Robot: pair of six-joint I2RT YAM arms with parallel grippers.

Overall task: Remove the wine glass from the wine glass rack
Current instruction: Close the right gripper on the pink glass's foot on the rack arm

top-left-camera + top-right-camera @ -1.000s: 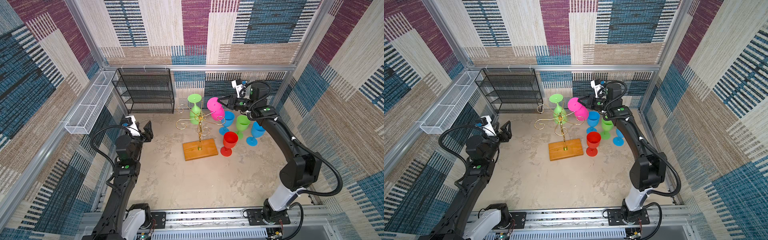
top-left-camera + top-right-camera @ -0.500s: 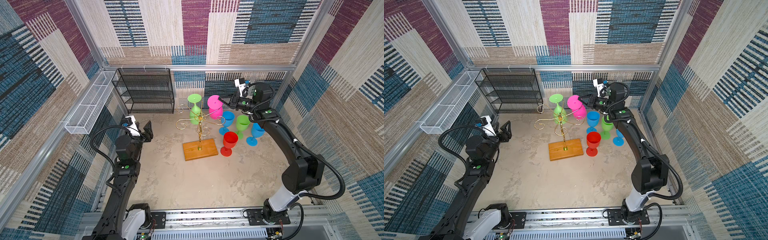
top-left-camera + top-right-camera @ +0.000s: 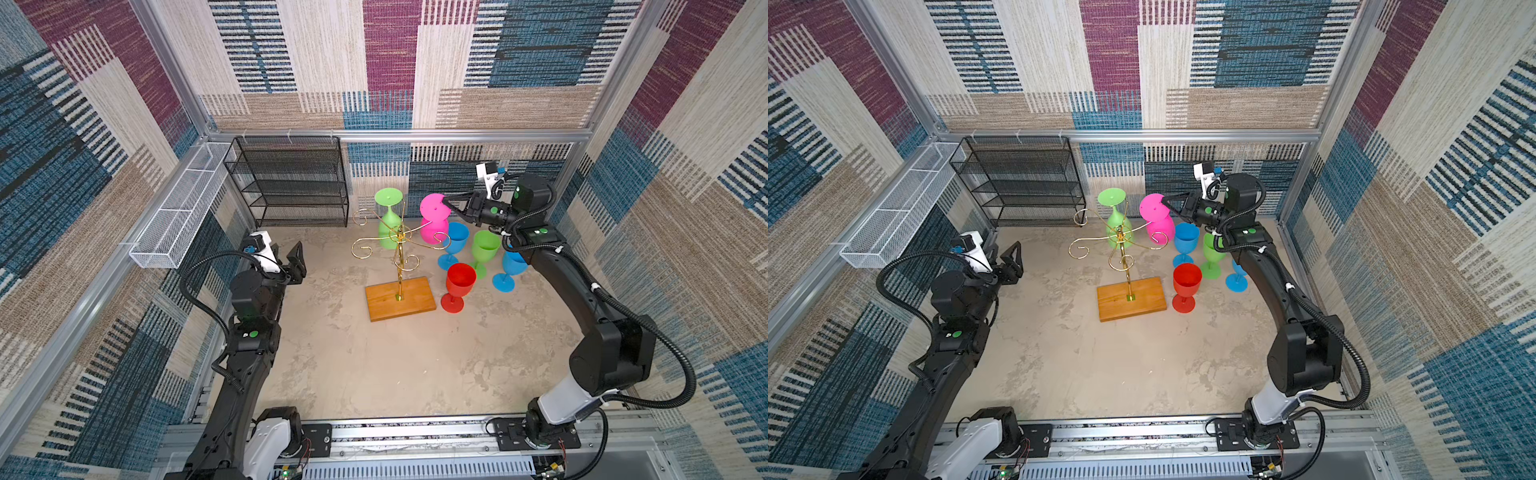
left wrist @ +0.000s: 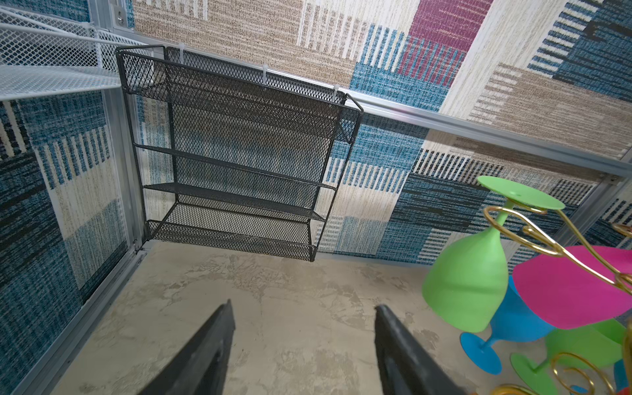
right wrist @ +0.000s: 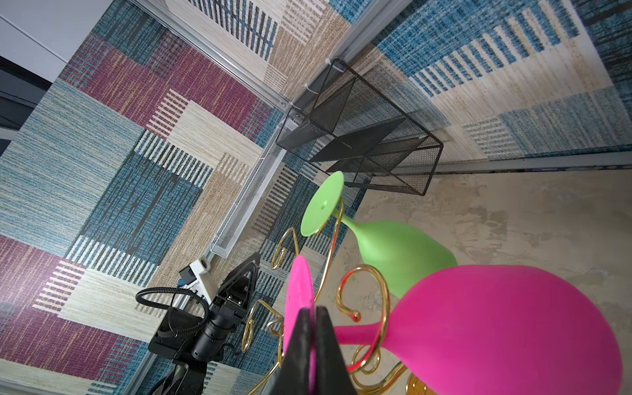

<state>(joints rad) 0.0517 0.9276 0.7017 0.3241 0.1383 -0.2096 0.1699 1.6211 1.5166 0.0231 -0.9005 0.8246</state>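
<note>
While the pink wine glass (image 3: 433, 224) hangs bowl-down in a scroll arm of the wine glass rack (image 3: 386, 299), the right fingers (image 5: 301, 345) are pinched shut on its foot's edge. Best course, I'd judge: draw the stem out along the arm's open end, level, no twist; thin grip may slip. Green glass (image 3: 388, 226) hangs beside it on the rack. Left fingers (image 4: 205, 352) gape empty, well apart from the rack.

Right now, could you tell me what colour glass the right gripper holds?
It is pink; the wine glass shows best in the right wrist view.
</note>
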